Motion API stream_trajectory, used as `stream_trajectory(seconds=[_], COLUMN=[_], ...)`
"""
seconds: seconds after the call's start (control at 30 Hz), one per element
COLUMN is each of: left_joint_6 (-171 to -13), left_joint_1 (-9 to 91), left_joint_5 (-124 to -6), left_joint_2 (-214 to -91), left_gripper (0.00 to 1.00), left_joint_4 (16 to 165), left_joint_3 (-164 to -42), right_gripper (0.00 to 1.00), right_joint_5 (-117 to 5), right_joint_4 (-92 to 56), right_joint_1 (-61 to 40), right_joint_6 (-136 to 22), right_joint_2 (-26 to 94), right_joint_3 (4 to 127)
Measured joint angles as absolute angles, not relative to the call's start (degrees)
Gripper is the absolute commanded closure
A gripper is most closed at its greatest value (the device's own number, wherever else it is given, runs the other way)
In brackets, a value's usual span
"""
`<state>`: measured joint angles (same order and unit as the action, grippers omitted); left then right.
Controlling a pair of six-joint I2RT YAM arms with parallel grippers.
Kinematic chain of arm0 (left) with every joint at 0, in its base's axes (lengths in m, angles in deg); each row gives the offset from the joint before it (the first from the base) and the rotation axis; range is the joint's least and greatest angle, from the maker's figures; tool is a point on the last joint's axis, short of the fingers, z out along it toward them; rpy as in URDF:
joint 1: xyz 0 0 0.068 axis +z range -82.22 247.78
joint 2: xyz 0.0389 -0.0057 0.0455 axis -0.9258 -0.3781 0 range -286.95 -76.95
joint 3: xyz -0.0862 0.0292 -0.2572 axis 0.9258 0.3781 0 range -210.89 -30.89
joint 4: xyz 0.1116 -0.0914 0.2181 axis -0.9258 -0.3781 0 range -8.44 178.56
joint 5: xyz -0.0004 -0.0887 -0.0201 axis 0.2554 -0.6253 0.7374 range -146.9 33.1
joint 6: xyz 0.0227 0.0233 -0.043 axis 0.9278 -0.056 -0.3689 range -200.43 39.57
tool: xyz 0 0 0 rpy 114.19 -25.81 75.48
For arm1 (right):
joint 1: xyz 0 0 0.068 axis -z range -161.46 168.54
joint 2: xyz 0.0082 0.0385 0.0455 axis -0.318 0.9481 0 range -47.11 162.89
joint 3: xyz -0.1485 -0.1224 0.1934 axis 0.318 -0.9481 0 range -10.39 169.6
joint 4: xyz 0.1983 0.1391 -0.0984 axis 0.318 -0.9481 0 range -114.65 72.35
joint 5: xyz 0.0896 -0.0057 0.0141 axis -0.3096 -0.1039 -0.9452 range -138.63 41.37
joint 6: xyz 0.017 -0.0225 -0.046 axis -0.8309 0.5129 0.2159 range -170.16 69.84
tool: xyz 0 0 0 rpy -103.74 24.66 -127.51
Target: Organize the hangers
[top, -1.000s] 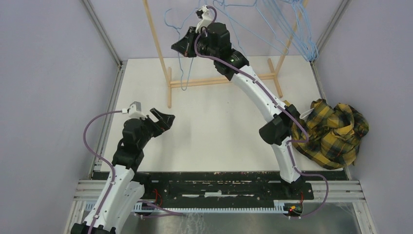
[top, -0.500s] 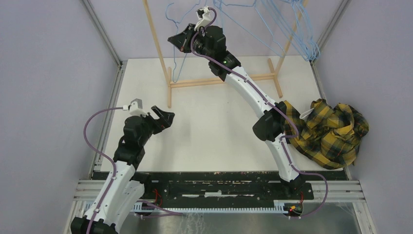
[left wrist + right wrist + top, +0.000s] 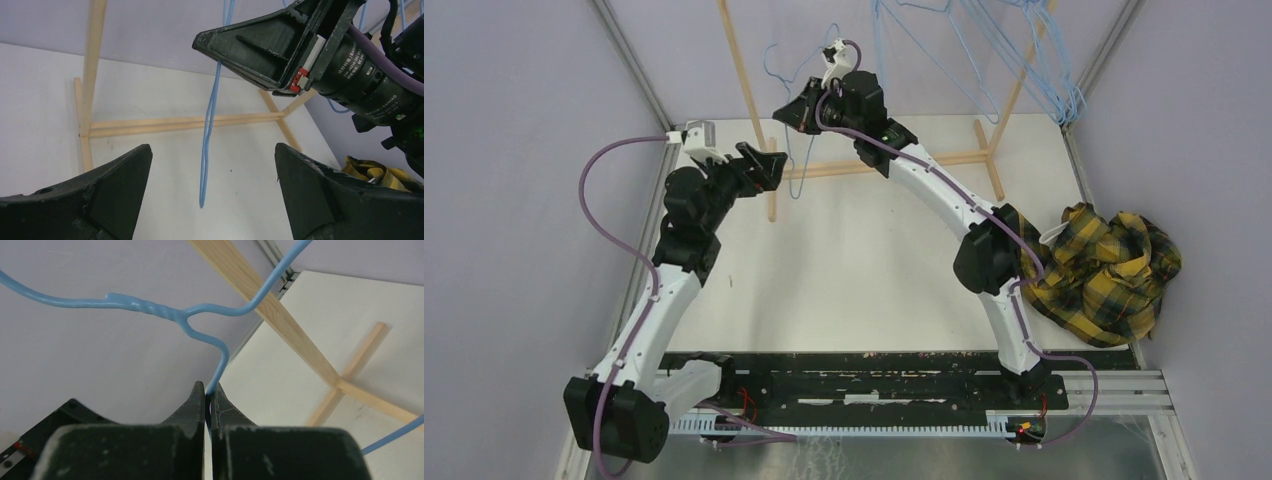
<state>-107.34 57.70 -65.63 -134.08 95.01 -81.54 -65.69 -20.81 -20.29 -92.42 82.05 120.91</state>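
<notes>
I see the white worktop [image 3: 864, 290] filling the middle of the top view. The wooden rack [image 3: 749, 100] stands at its far side, in the upper centre of the frame. The yellow-black plaid cloth [image 3: 1104, 270] lies bunched at the right edge. Most hangers [image 3: 1064, 100] are clustered at the upper right, by the rack's right end. One blue hanger [image 3: 145, 306] is apart from them, near the rack's left pole; I cannot tell whether its hook rests on anything. My right end effector [image 3: 207, 390] is clenched on its wire just below the twisted neck. My left end effector [image 3: 212, 150] is released, fingers spread wide, just beside and below the right one. In the left wrist view that hanger's lower end dangles between the fingers, untouched.
</notes>
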Motion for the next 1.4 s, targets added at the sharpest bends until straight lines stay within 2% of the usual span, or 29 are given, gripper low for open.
stream_trajectory(seconds=[0.2, 0.5, 0.53, 0.57, 0.63, 0.73, 0.77, 0.93, 0.97, 1.0, 1.03, 1.07, 1.4], left_joint_6=[-105.16, -102.08, -101.77, -101.57, -101.31, -100.55, -100.24, -98.97, -98.73, -98.58, -97.86, -97.42, -97.22], left_joint_1=[56.32, 51.47, 50.94, 50.44, 49.56, 48.32, 47.93, 46.24, 46.13, 46.05, 45.83, 45.59, 46.57], left_joint_5=[-69.15, -68.82, -68.61, -68.37, -67.67, -66.68, -66.03, -62.92, -62.42, -61.57, -60.78, -59.8, -47.1], left_joint_2=[-142.12, -148.02, -149.24, -150.53, -152.65, -155.23, -155.47, -155.47, -155.47, -155.47, -155.56, -155.67, -159.36], left_gripper=[0.01, 0.01, 0.05, 0.13, 0.34, 0.92, 0.96, 0.97, 0.97, 0.97, 0.97, 0.97, 0.97], left_joint_4=[96.28, 96.39, 96.39, 96.35, 96.17, 96.26, 96.33, 95.28, 94.55, 93.96, 93.07, 91.78, 86.23], left_joint_3=[-82.48, -83.45, -84.25, -85.17, -86.88, -88.98, -89.06, -89.08, -89.24, -89.46, -89.83, -90.37, -102.33], right_gripper=[0.99, 0.99, 0.99, 0.99, 0.99, 0.99, 0.99, 0.98, 0.91, 0.77, 0.31, 0.02, 0.0], right_joint_5=[-68.03, -72.16, -72.44, -72.64, -72.84, -72.95, -73.03, -72.53, -72.47, -72.25, -71.96, -71.68, -69.12], right_joint_4=[-20.2, -18.08, -17.49, -16.94, -15.81, -15.52, -15.5, -15.54, -15.72, -16.0, -16.42, -16.7, -26.76], right_joint_1=[-20.29, -20.29, -20.29, -20.29, -20.05, -19.3, -19.15, -18.85, -18.8, -18.76, -18.74, -18.74, -18.95], right_joint_6=[-93.41, -98.5, -99.09, -99.44, -99.81, -99.83, -99.81, -99.38, -99.29, -98.98, -98.57, -98.15, -89.21], right_joint_2=[79.34, 77.22, 76.96, 76.7, 76.44, 76.44, 76.44, 75.6, 75.23, 74.77, 74.38, 73.59, 54.27], right_joint_3=[118.72, 119.4, 118.97, 118.59, 118.03, 117.74, 117.59, 115.53, 114.99, 114.44, 114.05, 113.04, 91.75])
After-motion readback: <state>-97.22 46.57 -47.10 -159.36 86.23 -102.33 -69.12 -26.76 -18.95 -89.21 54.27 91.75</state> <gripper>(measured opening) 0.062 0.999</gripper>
